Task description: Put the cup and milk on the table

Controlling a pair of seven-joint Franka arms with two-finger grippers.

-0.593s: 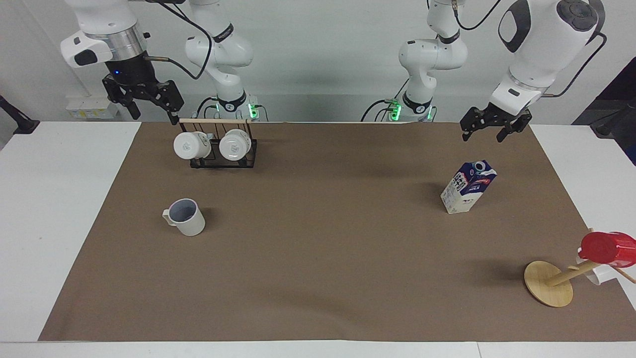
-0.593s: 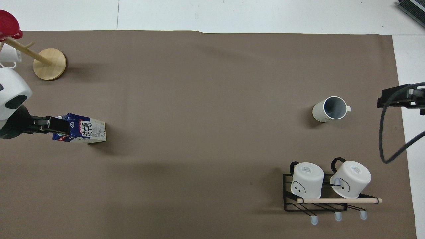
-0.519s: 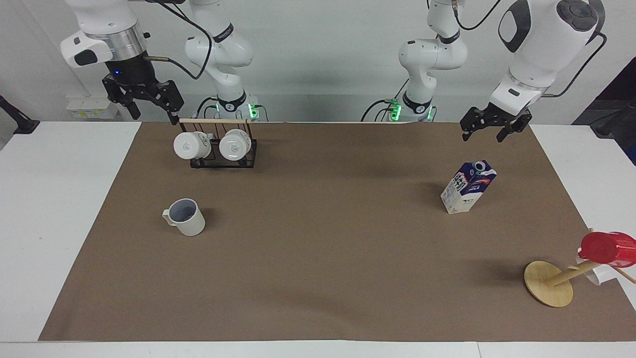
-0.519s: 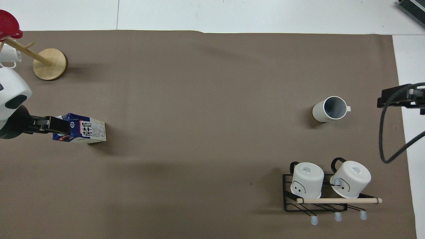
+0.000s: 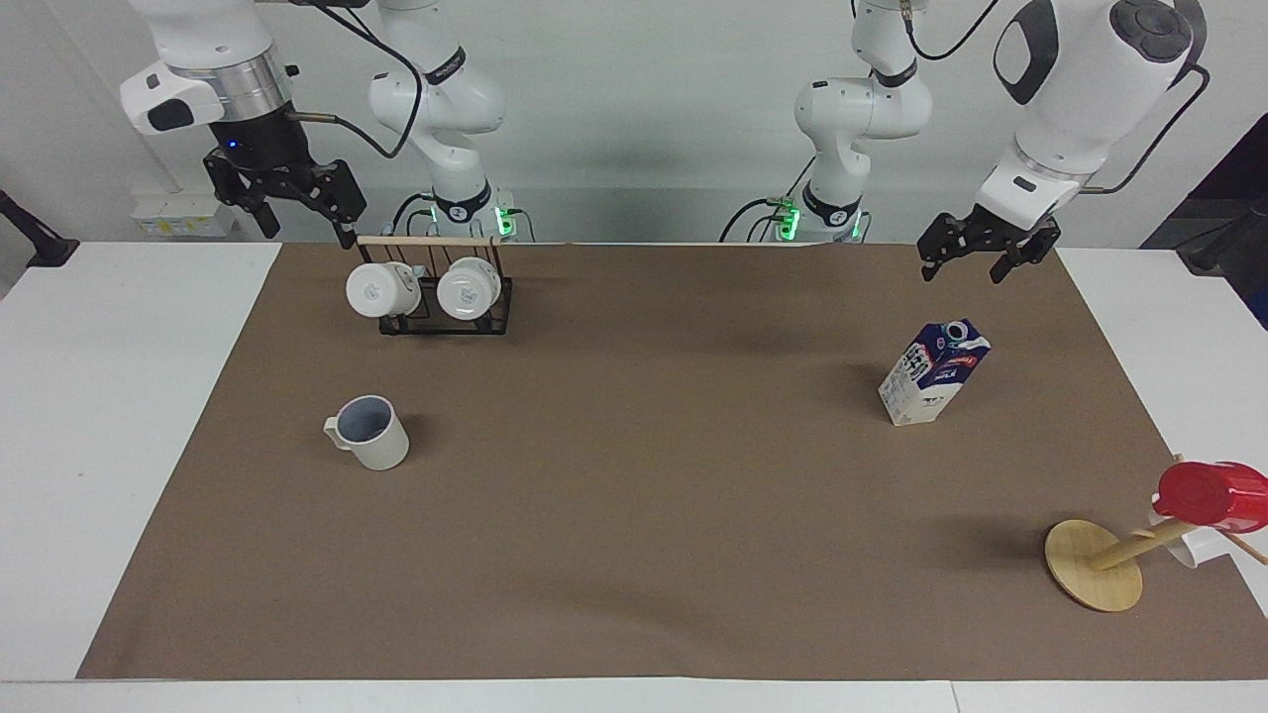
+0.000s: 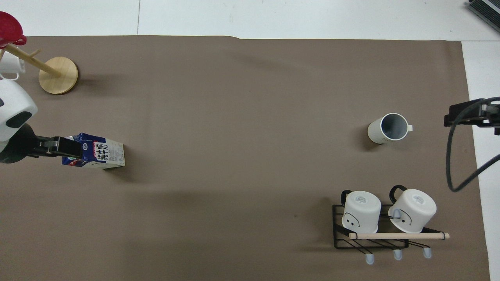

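Note:
The cup (image 5: 371,434), an off-white mug with a greyish-blue inside, stands upright on the brown mat of the table (image 5: 644,515) toward the right arm's end; it also shows in the overhead view (image 6: 387,128). The milk (image 5: 931,384) stands upright on the mat toward the left arm's end, and shows from above too (image 6: 103,155). My left gripper (image 5: 963,269) is open and empty, up in the air over the milk, clear of its cap; from above it (image 6: 68,147) covers the carton's top. My right gripper (image 5: 305,220) is open and empty, raised over the mat's edge beside the rack.
A black wire rack (image 5: 436,297) with a wooden bar holds two white mugs, nearer to the robots than the cup. A wooden mug tree (image 5: 1095,566) carries a red cup (image 5: 1211,493) and a white mug at the left arm's end, farther from the robots than the milk.
Both grippers have stayed still. The cup and the milk have not moved.

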